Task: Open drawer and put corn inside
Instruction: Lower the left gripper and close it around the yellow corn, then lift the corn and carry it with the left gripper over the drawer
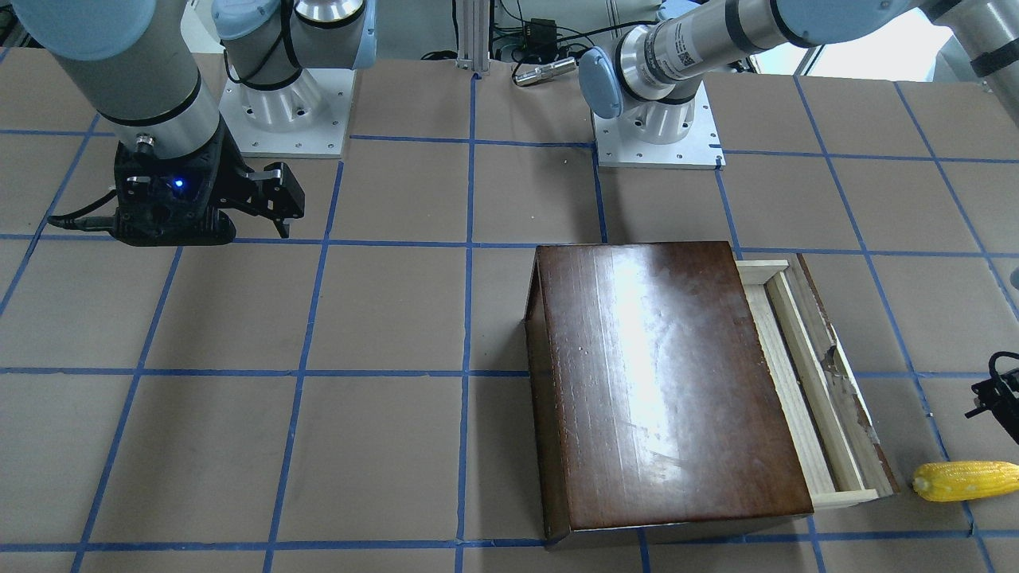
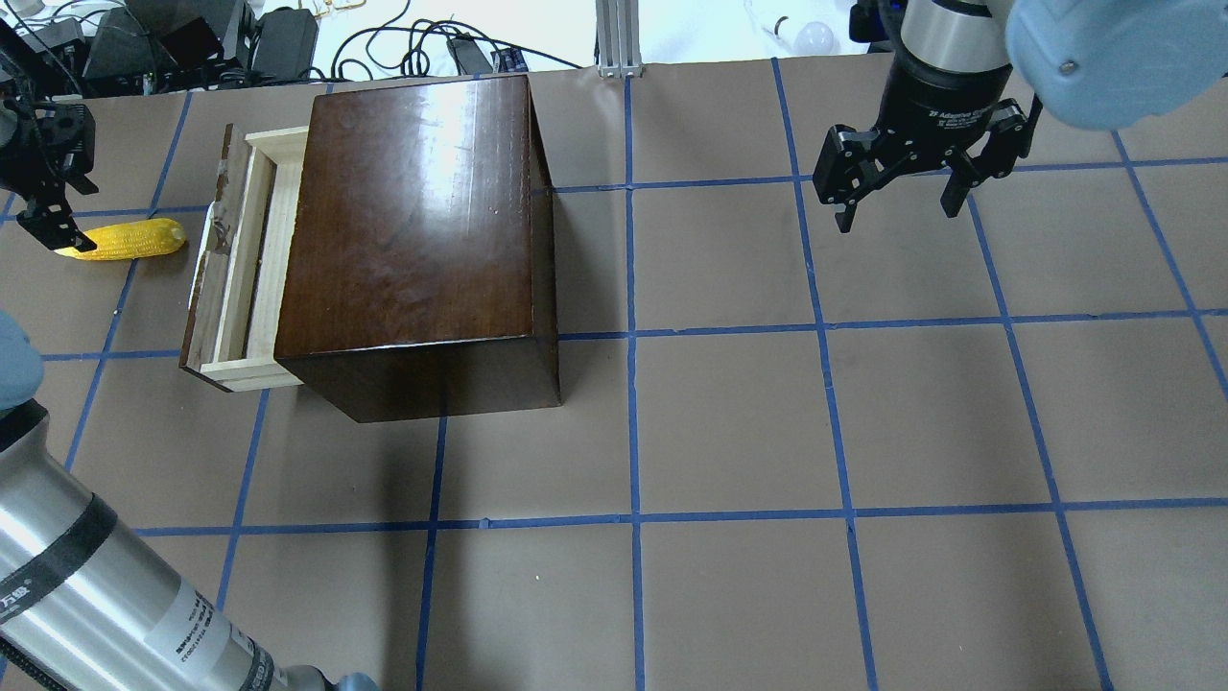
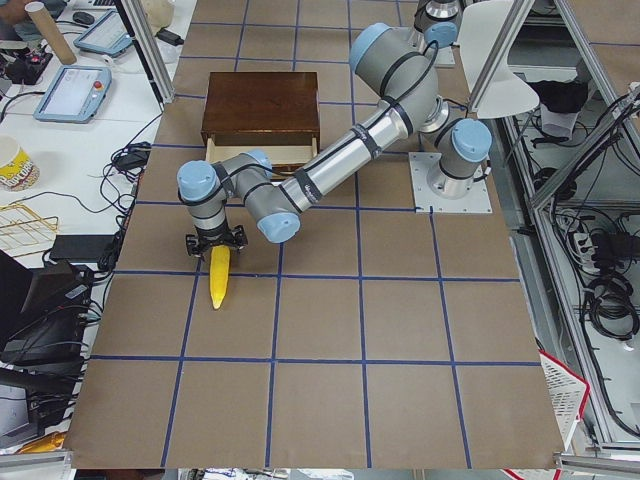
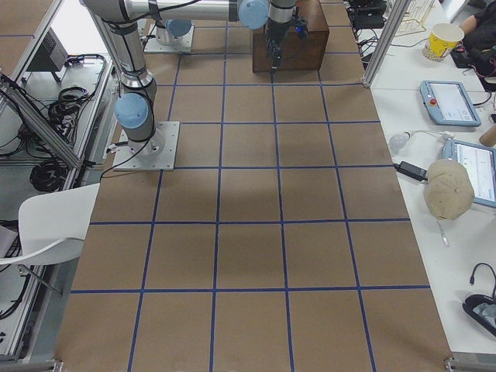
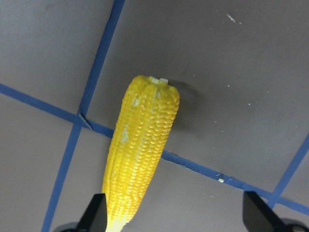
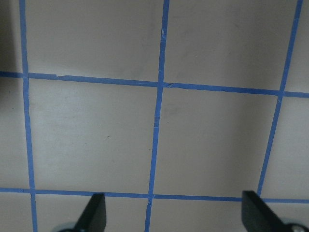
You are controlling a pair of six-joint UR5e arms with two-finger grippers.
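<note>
The yellow corn (image 2: 125, 240) lies on the table beside the drawer's chipped front, also seen in the front view (image 1: 963, 481) and left wrist view (image 5: 142, 150). The drawer (image 2: 240, 259) is pulled partly out of the dark-brown cabinet (image 2: 413, 211), its pale wood tray showing (image 1: 804, 374). My left gripper (image 5: 176, 215) is open over the corn's tapered end, which lies close to one fingertip (image 5: 96, 212). It is not shut on the corn. My right gripper (image 2: 897, 216) is open and empty, hovering far from the cabinet (image 1: 279, 215).
Blue tape lines grid the brown table. The two arm bases (image 1: 286, 111) (image 1: 661, 127) stand at the robot's side. An aluminium post (image 2: 619, 38) and cables lie at the far edge in the overhead view. Open table lies between cabinet and right gripper.
</note>
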